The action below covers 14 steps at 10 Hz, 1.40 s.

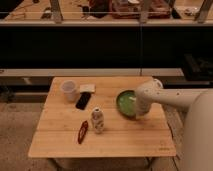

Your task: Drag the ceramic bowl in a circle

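1. On the wooden table [125, 137] a whitish cup [69, 90] stood near the far left corner; just beside it on the right lay a pale flat block [87, 88]; a black phone [83, 100] lay slantwise in front of that block, close to both.
2. A small white bottle [97, 120] stood upright near the middle of the board; a red object [82, 132] lay just to its left, nearer the front edge; what it was I could not make out.
3. The ceramic bowl [126, 102] was being moved by the gripper over the right half of the table, green inside, well apart from the cup and phone; the bottle was its nearest neighbour, off to its front left, not touching.
4. The white arm [170, 97] reached in from the right, level over the table's right edge, and bent down at the wrist; the gripper [136, 111] was at the bowl's right front rim; whether it was wide, narrow or clamped on the rim I could not tell.
5. Bare wood lay in front of the bowl down to the near edge, and behind it to the far edge; to its right only a narrower strip of board was left under the arm; to the left the way was open as far as the bottle and phone.
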Each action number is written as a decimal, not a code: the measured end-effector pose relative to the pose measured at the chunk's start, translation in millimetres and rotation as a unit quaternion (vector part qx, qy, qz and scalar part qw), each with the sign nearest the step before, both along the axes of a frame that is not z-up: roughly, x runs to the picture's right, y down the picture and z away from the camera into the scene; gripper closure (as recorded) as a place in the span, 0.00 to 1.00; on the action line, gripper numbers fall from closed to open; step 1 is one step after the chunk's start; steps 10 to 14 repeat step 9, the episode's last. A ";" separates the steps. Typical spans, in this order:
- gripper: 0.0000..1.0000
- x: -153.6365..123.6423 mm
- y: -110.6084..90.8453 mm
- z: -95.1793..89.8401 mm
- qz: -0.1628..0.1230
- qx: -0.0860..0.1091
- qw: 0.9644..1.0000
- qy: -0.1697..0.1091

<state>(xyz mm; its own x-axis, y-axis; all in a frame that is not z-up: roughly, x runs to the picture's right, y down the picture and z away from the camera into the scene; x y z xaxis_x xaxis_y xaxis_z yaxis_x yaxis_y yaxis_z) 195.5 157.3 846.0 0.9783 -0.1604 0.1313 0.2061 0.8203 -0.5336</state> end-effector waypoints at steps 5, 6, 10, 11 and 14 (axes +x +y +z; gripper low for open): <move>1.00 -14.6 -18.1 14.2 0.014 0.010 1.000 0.007; 1.00 -15.4 -34.4 27.6 0.021 0.014 1.000 0.013; 1.00 -27.0 -50.2 41.6 0.028 0.016 0.999 0.016; 1.00 -27.0 -50.2 41.6 0.028 0.016 0.999 0.016; 1.00 -27.0 -50.2 41.6 0.028 0.016 0.999 0.016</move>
